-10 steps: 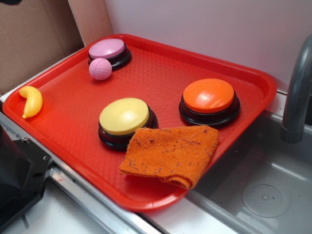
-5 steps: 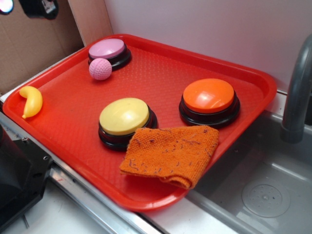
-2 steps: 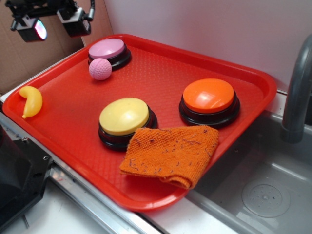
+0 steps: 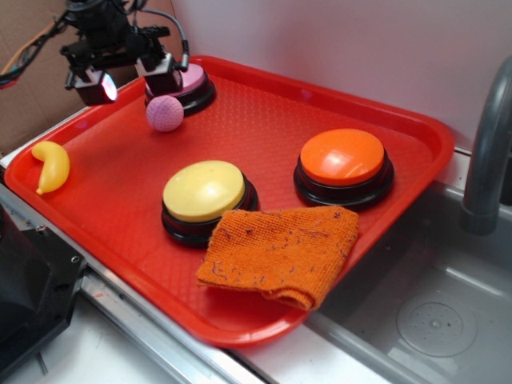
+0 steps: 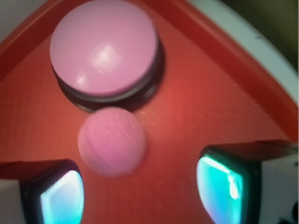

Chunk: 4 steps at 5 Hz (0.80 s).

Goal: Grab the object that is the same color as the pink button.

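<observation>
From the outside view we see a red tray point(image 4: 264, 104) holding the pink ball point(image 4: 165, 113), touching the pink button point(image 4: 186, 83), plus a yellow button point(image 4: 204, 190), an orange button point(image 4: 342, 157), a toy banana point(image 4: 51, 166) and an orange cloth point(image 4: 280, 252). The gripper point(image 4: 128, 78) hangs spread wide above the ball.

From the wrist view, we see the ball point(image 5: 111, 147) between the fingers point(image 5: 229, 186), not touching them.

We are looking at a black, blocky metal-and-plastic gripper point(image 4: 128, 80) with dark cables looping off its top, one of them sheathed in orange and trailing away to the side. Its two fingers point(image 4: 164, 74) are ending in pale, squarish pads in black frames. In the wrist view those pads point(image 5: 223, 186) are glowing turquoise, their rounded faces shining, edges blurred.
</observation>
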Each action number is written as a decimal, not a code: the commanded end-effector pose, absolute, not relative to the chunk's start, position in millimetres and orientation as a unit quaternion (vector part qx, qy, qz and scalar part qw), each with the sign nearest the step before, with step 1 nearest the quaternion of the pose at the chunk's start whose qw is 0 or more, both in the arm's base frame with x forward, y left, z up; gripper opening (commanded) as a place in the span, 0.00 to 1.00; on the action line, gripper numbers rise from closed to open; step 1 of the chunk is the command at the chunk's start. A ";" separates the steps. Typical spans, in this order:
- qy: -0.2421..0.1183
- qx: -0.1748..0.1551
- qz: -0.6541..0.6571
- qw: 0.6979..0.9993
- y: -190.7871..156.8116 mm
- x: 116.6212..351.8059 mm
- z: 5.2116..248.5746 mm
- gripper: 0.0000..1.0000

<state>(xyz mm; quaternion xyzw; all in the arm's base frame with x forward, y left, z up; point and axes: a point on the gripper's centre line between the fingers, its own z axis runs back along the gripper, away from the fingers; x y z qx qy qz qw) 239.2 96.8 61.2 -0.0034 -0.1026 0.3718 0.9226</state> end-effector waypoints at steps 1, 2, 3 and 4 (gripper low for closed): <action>-0.126 0.011 0.370 0.921 101.3 265.6 44.7 1.00; -0.135 0.004 0.364 0.922 100.2 267.4 40.2 1.00; -0.142 -0.004 0.371 0.918 99.7 266.4 40.5 0.04; -0.146 -0.010 0.374 0.916 99.1 265.9 42.0 0.00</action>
